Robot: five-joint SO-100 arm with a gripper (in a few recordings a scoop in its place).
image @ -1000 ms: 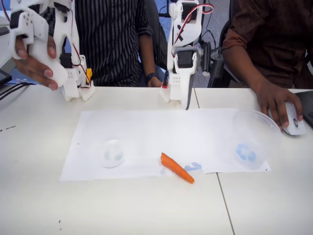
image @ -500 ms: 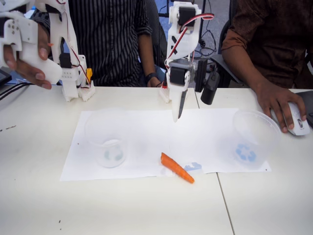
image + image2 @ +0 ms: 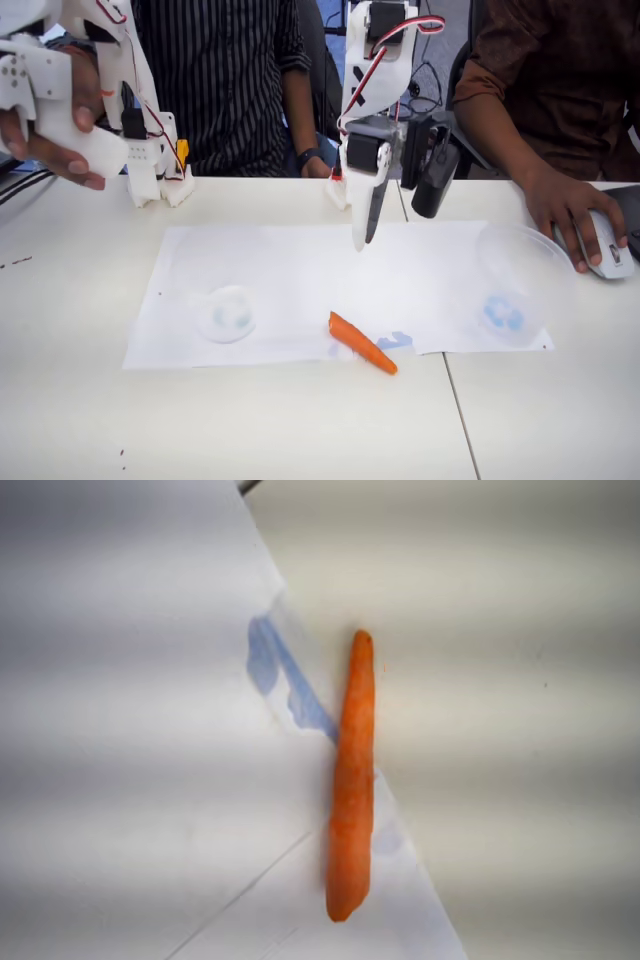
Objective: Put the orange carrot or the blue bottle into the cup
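**A:** What has changed for you in the last second?

**B:** I have swung out from my base at the top centre of the fixed view. My gripper point(image 3: 395, 215) now hangs above the back edge of the paper point(image 3: 300, 260), tip pointing down. A second ago I was folded against the base.

**A:** Fingers?

**B:** Shut, or nearly so. The white finger points down at the paper, the black one is close beside it, and nothing is between them.

**A:** Where is the carrot point(image 3: 362, 342)?

**B:** Lower centre of the fixed view, lying flat across the paper's front edge, thick end upper left, tip lower right. It has not moved. In the wrist view the carrot point(image 3: 351, 780) sits mid-frame, running top to bottom, half on paper, half on table point(image 3: 80, 400).

**A:** And the cup point(image 3: 222, 300)?

**B:** Left part of the paper, well apart from the carrot. It is clear and faint; I mostly see the pale mark at its base. Another clear cup point(image 3: 515, 290) with a blue symbol stands at the right.

**A:** So what does that mean?

**B:** I judge the reach has only begun. I am shut, or nearly so, but roughly over the carrot, so descending onto it should come next.
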